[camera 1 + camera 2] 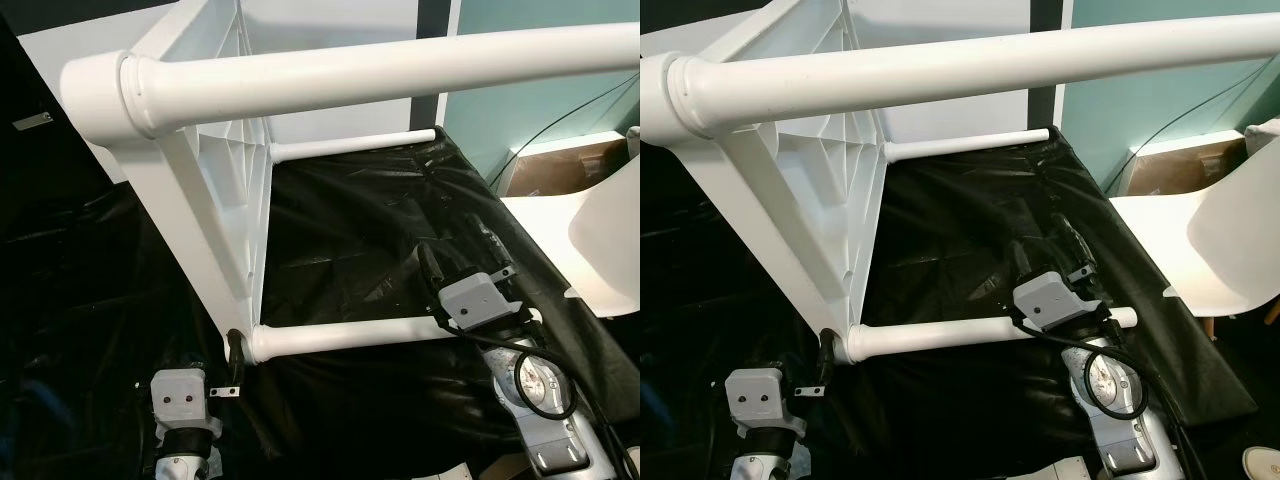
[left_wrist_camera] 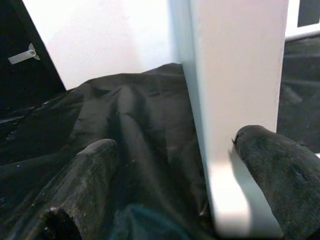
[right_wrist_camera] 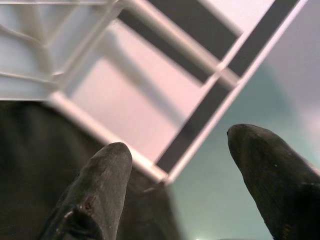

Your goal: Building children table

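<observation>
The white children's table (image 1: 225,150) stands on its side on a black sheet (image 1: 350,230), ribbed underside facing right. Three round legs show: a near top leg (image 1: 400,70), a far leg (image 1: 350,145) and a lower leg (image 1: 340,335). My left gripper (image 1: 235,355) is at the tabletop's bottom edge by the lower leg's base. In the left wrist view the left gripper (image 2: 177,140) is open, with the white panel edge (image 2: 235,100) against one finger (image 2: 280,170). My right gripper (image 1: 1045,250) hovers by the lower leg's free end, open and holding nothing (image 3: 178,140).
A white chair (image 1: 1200,240) stands close on the right, beside the sheet's edge. Behind it sits a cardboard box (image 1: 560,165) against a teal wall, with a black cable hanging over it. The black sheet is crumpled and covers the whole working surface.
</observation>
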